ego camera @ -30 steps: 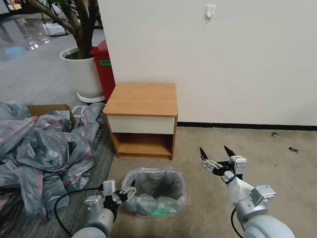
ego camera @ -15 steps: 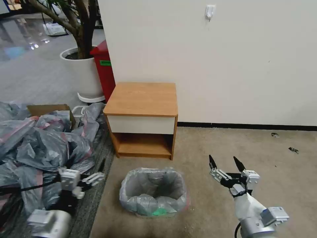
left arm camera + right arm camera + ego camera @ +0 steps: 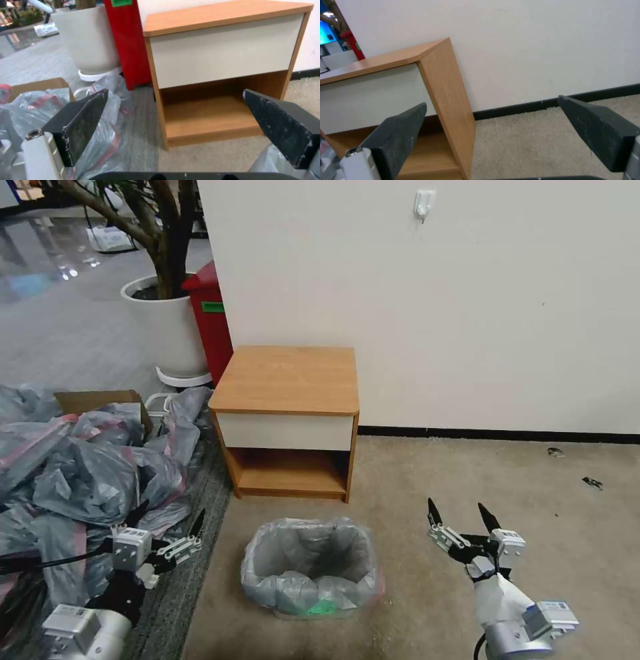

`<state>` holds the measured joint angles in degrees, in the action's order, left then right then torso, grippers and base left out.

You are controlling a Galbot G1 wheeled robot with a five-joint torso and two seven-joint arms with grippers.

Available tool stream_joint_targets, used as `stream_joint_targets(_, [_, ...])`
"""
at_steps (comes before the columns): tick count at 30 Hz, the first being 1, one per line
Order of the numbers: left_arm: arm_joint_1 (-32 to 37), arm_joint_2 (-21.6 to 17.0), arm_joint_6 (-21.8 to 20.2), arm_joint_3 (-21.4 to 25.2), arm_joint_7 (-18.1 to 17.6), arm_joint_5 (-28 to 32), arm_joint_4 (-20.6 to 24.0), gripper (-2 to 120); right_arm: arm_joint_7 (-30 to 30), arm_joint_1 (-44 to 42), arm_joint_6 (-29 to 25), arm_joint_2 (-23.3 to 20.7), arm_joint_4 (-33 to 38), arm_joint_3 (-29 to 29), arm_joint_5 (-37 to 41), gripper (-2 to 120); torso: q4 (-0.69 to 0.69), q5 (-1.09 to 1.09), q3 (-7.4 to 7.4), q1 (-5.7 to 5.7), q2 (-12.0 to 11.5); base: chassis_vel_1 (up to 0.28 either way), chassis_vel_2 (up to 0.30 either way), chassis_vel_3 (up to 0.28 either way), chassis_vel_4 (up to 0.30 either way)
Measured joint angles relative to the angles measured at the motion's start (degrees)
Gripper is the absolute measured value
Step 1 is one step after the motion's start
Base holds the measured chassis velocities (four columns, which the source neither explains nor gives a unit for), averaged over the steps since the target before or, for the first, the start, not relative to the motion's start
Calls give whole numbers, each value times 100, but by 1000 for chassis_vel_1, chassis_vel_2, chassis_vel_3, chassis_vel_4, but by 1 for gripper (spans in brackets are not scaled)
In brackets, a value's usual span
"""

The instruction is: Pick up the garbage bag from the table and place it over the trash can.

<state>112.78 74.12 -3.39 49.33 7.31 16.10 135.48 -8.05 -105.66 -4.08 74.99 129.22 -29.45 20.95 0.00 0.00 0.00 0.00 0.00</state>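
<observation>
Your robot is facing the small wooden table (image 3: 288,380) against the white wall (image 3: 467,300), its tabletop lying bare. The garbage bag (image 3: 310,560) is sitting on the trash can (image 3: 313,607) on the beige carpet (image 3: 413,480) just in front of the table, its grey film lining the inside and folding out over the rim all round, with a greenish patch showing through at the bin's base. Your left gripper (image 3: 165,528) is hanging off to the bin's left, over the edge of the heap of grey-and-pink bags (image 3: 80,473), its fingers (image 3: 83,120) standing wide apart and gripping nothing. Your right gripper (image 3: 463,517) is hovering over open carpet to the bin's right, well apart from it, its fingers (image 3: 596,135) likewise spread wide and empty. A red bin (image 3: 210,320) and a white planter pot (image 3: 167,330) are standing behind the table's left side.
</observation>
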Motion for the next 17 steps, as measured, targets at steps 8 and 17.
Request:
stream_joint_targets(8, [-5, 1, -9, -11, -18, 5, -3, 100, 0, 2, 6, -2, 0, 0, 0, 100, 0, 0, 0, 0, 0, 0, 0, 0, 0])
stream_joint_targets(17, [-8, 1, -13, -18, -27, 9, -7, 100, 1, 4, 12, -5, 1, 0, 0, 100, 0, 0, 0, 0, 0, 0, 0, 0, 0])
